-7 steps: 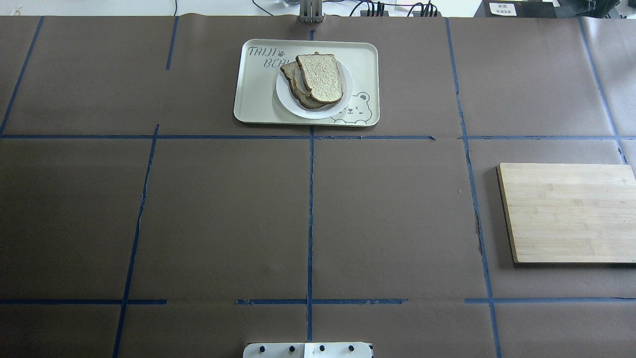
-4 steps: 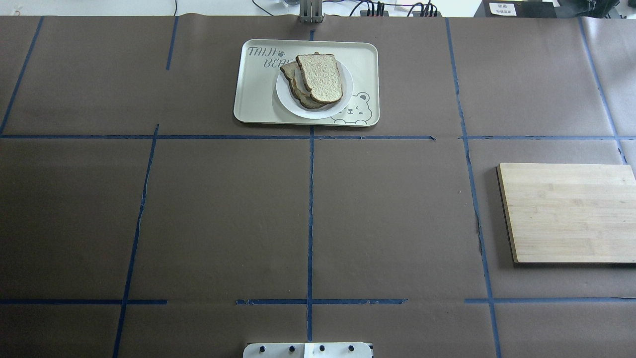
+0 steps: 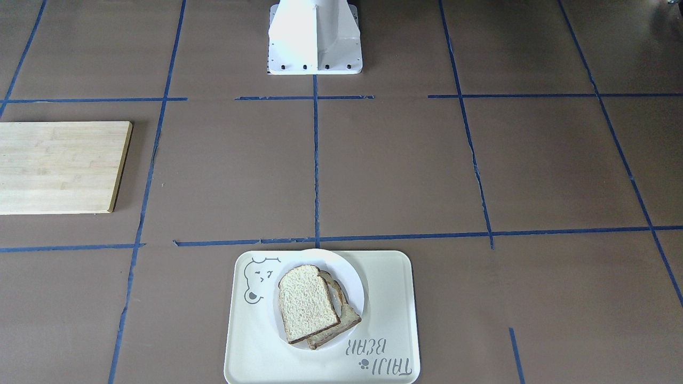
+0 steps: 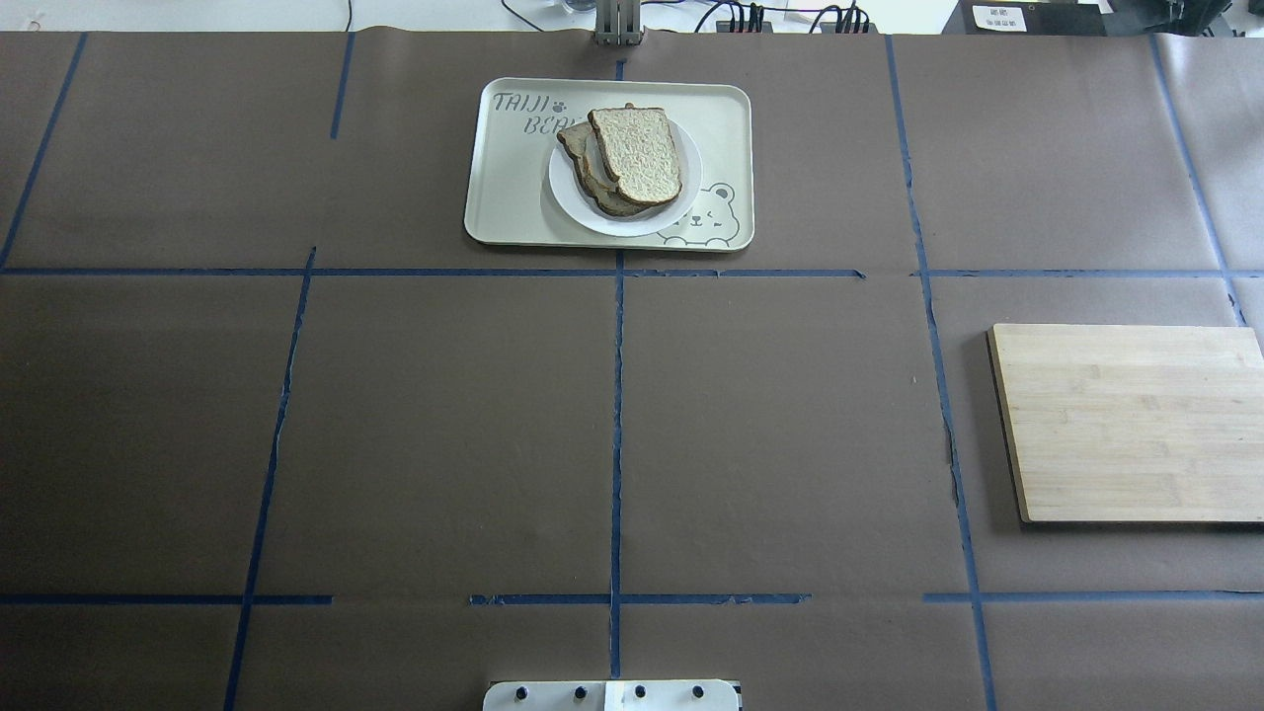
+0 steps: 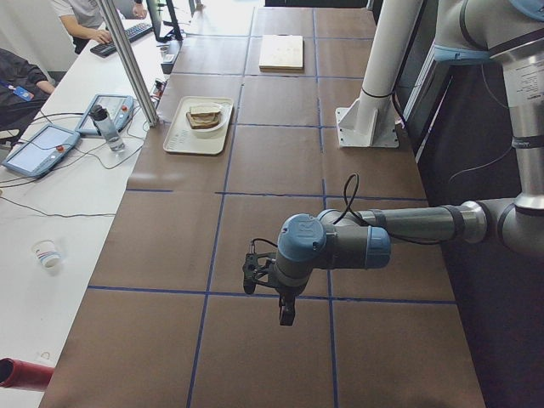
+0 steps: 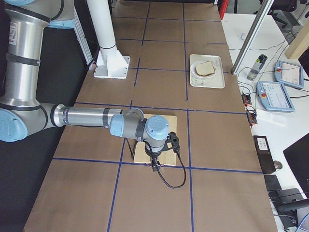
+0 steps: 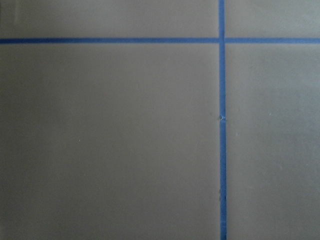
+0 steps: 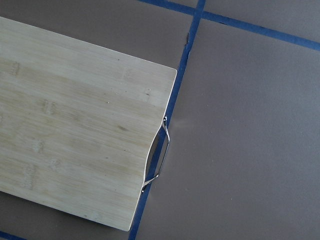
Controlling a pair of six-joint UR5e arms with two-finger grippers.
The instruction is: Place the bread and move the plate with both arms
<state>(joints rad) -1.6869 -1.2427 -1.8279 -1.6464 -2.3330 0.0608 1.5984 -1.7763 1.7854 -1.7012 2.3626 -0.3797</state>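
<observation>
Grey lettering "TAIJI BEAR" stands on the cream rectangular tray (image 3: 395,288), well apart from the left end effector (image 5: 286,316) and the right end effector (image 6: 154,167).

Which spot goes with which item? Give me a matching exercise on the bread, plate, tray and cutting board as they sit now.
Column one:
A. bread
B. plate
C. tray
D. cutting board

Column two:
1. alone on the robot's right side
2. resting on the tray
3. topmost, pale face up
4. far centre, bears a bear drawing

Pairs: A-3, B-2, C-4, D-1.
</observation>
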